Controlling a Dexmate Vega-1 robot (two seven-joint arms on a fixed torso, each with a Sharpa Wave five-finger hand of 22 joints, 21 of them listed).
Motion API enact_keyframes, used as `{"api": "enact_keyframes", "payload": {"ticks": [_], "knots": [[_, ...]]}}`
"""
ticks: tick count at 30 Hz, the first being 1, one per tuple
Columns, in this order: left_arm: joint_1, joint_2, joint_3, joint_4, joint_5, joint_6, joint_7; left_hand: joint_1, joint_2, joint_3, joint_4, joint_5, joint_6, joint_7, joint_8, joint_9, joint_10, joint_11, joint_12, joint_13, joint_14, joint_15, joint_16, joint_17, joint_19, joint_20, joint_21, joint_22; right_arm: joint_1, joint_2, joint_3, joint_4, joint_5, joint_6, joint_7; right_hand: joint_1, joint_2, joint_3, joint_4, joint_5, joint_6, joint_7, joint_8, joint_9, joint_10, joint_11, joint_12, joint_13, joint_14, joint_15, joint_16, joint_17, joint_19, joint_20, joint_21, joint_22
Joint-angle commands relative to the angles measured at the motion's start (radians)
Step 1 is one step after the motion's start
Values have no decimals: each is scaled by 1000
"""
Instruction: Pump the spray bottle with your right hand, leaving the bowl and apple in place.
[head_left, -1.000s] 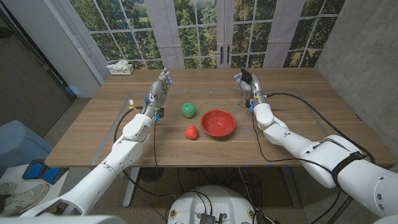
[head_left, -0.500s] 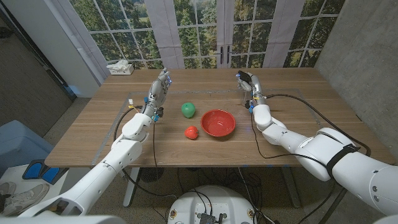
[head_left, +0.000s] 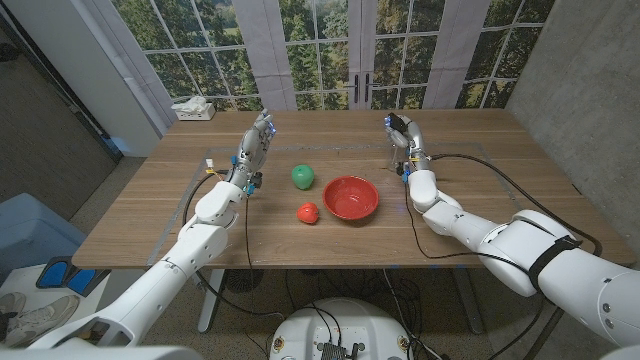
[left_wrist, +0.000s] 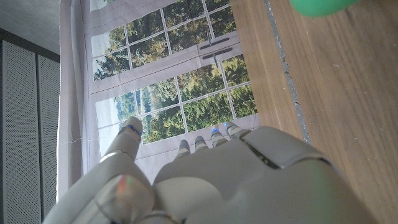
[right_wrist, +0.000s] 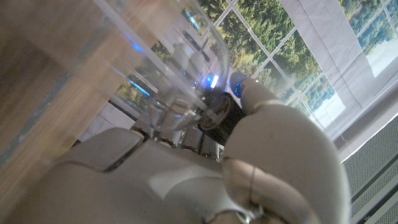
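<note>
nearest the robot on the wooden table (head_left: 150, 215), a small red apple (head_left: 308, 212) sits just beside the red bowl (head_left: 351, 198), a round, smooth, glossy dish with a plain rim. a little farther back and toward the robot's left lies a green rounded object (head_left: 303, 176), smooth-skinned, apart from both; its blurred green edge also shows in the left wrist view (left_wrist: 317, 6).

farther back on the right side, the right hand (head_left: 404, 140) stands upright with its fingers wrapped around the spray bottle (head_left: 399, 139), which is upright on the table well behind and to the right of the bowl. the right wrist view shows the bottle (right_wrist: 168, 74) pressed close against the hand (right_wrist: 249, 162): a clear, see-through plastic body with a dark head near the fingertips, the pale thumb curled beside it. whether the pump is pressed down cannot be told.

on the left side, the left hand (head_left: 253, 150) stands on its edge with fingers reaching up and slightly apart, holding nothing; its smooth grey-white shell fills the left wrist view (left_wrist: 236, 180).

at the far left corner rests a white box (head_left: 193, 108). tall paned windows (head_left: 320, 40) stand behind, trees beyond.
</note>
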Motion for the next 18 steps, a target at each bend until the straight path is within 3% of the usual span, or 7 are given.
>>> {"api": "enact_keyframes", "payload": {"ticks": [1,4,5,9,13,18], "knots": [[-10,2,2,5,-6,4,-17,12,19,-4,1,0,7,1,-1,4,-115,-3,4,2,-167,-90,3,1,-36,-88,3,2,-73,-45,42,-118,6,-34,-31,-12,-17,2,-7,-8,-31,-2,-11,-6,-33,-2,-19,7,-22,-117,-14,8,-24,-24,-4,-1],[-14,2,4,8,-6,5,-22,12,19,-4,1,0,8,0,-1,4,-114,-3,4,2,-167,-90,4,1,-35,-87,4,2,-94,-64,53,-167,2,-57,-29,-43,-41,-16,-3,-16,-63,4,-23,-13,-67,5,-42,11,-48,-111,-26,17,-54,-5,-14,-1],[-14,1,4,7,-5,6,-19,12,19,-4,1,0,7,0,-1,4,-115,-4,4,2,-168,-90,3,1,-35,-87,3,2,-105,-75,58,-195,7,-71,-15,-61,-50,-25,-1,-23,-79,5,-29,-17,-91,8,-57,12,-79,-105,-43,15,-85,13,-26,-2],[-17,1,5,10,-2,5,-19,13,19,-4,0,0,7,0,-1,4,-115,-3,4,2,-167,-89,3,1,-35,-87,3,2,-144,-110,80,-286,14,-100,10,-144,-88,-93,15,-80,-165,24,-59,-31,-172,27,-116,9,-181,-80,-88,-4,-174,94,-71,-4],[-18,0,5,9,-1,7,-16,13,19,-5,0,0,7,0,-1,4,-115,-4,4,2,-167,-89,3,1,-35,-87,3,2,-181,-143,95,-368,1,-109,26,-219,-116,-142,28,-140,-217,39,-77,-41,-219,47,-157,5,-258,-54,-123,-25,-234,141,-115,-5],[-20,-3,8,11,0,6,-17,13,19,-5,0,0,7,0,-1,4,-115,-3,4,2,-168,-89,3,1,-35,-85,3,2,-222,-185,111,-471,-16,-158,61,-316,-146,-201,39,-208,-303,43,-112,-55,-292,51,-217,4,-349,-30,-166,-57,-300,203,-181,-5]]}}
